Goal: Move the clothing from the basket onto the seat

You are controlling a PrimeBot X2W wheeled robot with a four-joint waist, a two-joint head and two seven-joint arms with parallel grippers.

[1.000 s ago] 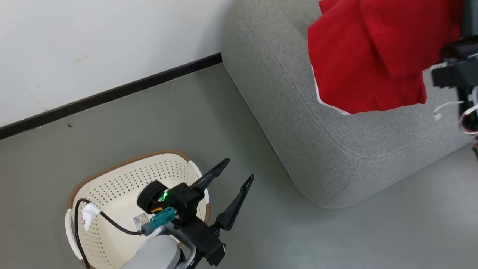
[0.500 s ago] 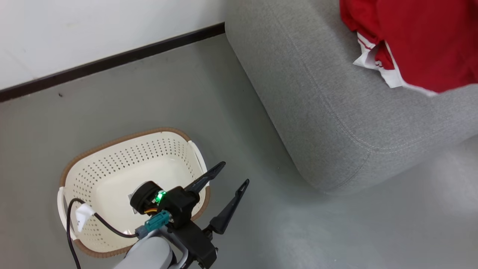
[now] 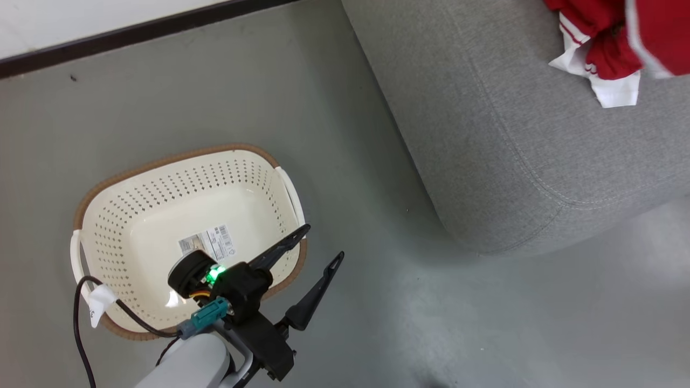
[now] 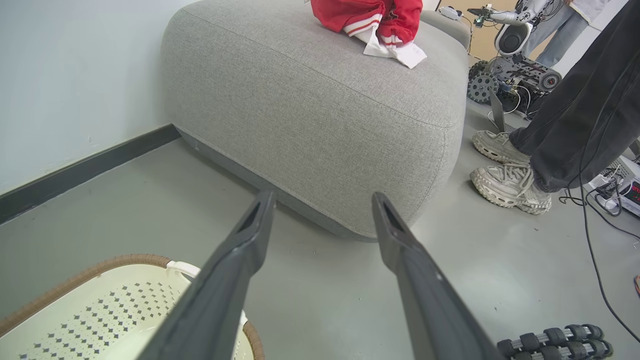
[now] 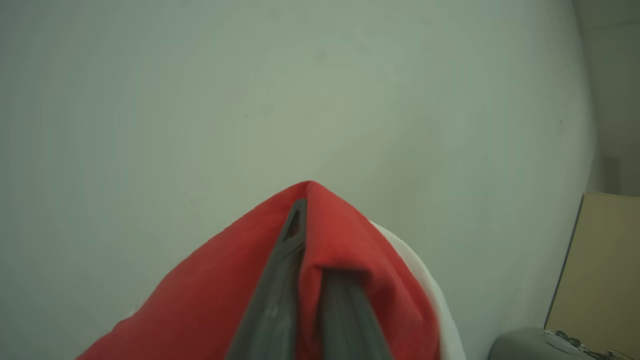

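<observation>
Atop the large grey fabric seat (image 3: 485,134), release the thin red white-trimmed clothing (image 3: 609,54) clenched in the right gripper (image 5: 312,250) fingers, the nearer arm; leave left gripper (image 3: 323,241) fingers spread, empty, beside the cream perforated plastic basket (image 3: 178,156).

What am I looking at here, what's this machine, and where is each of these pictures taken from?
It's a wheeled robot with two arms. One picture looks down from its head; the other two come from cameras on its wrists. The left tool hangs open near the cream basket, which stands on the floor with a paper label inside. Red clothing lies on the grey seat. The right tool is shut on more of that clothing.
</observation>
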